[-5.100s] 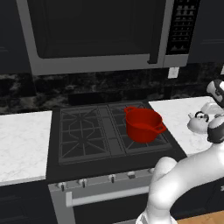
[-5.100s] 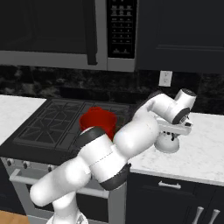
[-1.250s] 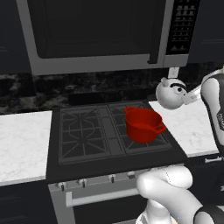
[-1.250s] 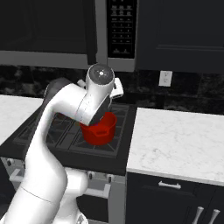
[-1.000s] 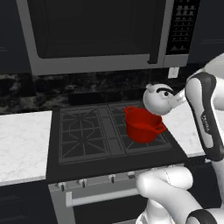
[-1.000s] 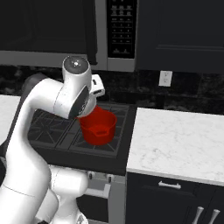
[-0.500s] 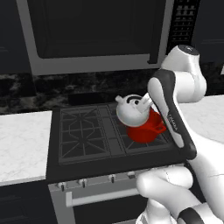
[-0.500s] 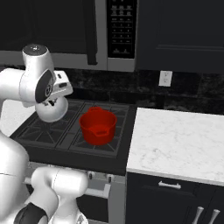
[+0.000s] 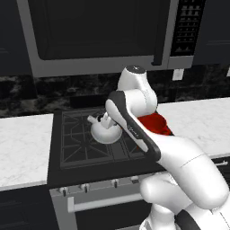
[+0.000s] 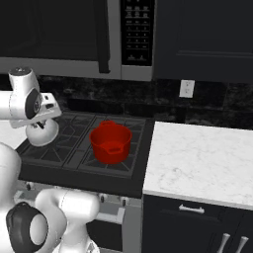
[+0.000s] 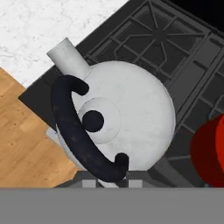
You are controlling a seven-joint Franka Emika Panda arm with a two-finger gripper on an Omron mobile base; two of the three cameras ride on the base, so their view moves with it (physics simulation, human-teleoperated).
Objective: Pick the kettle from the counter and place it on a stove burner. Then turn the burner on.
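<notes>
The small white-grey kettle [image 9: 105,131] [image 10: 41,133] hangs from my gripper [image 9: 109,118] [image 10: 43,120], low over the left side of the black cooktop. Its spout points left in the left base view. My gripper [image 11: 112,180] is shut on the kettle's dark arched handle [image 11: 72,131], and the kettle's round body [image 11: 135,113] and lid knob lie right under the hand. A grated stove burner [image 9: 81,146] [image 10: 66,143] [image 11: 175,39] lies beneath and around it. I cannot tell whether the kettle's base touches the grate. The white marble counter [image 9: 204,114] [image 10: 197,158] lies to the right.
A red two-handled pot [image 9: 156,123] [image 10: 110,142] [image 11: 212,148] stands on the cooktop's right burners, close beside the kettle. Small silver knobs [image 9: 83,187] line the stove front. A microwave [image 9: 99,36] hangs above. More counter [image 9: 22,143] lies left of the stove.
The arm has swung left with the kettle, from over the red pot to low above the left burners. The pot has stayed put.
</notes>
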